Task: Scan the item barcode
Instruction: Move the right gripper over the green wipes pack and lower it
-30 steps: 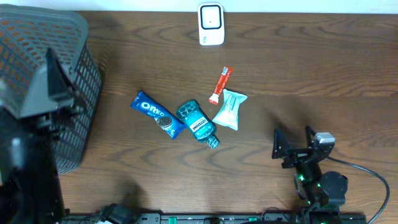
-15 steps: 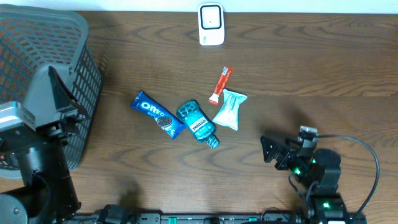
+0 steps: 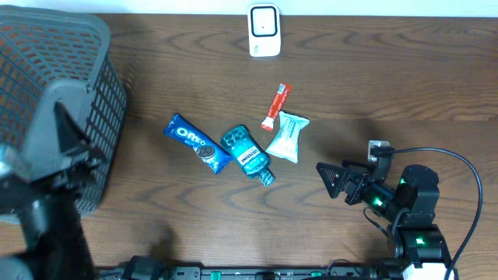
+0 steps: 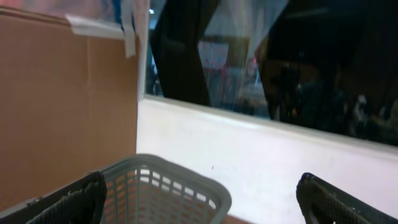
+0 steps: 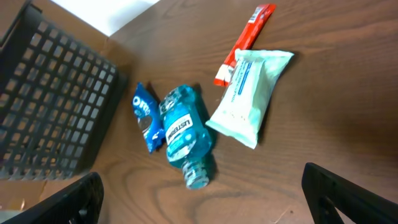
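- Both open wide and empty: left gripper, right gripper
- Items cluster mid-table — mouthwash bottle touching cookie pack; scanner far
- Risk — crowded neighbours could spoil my pinch

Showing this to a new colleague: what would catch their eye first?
A cluster at mid-table: a blue Oreo pack, a teal Listerine bottle, a white wipes pack and a red stick packet. A mesh basket fills the left edge, and the open right gripper points at the cluster from the lower right.
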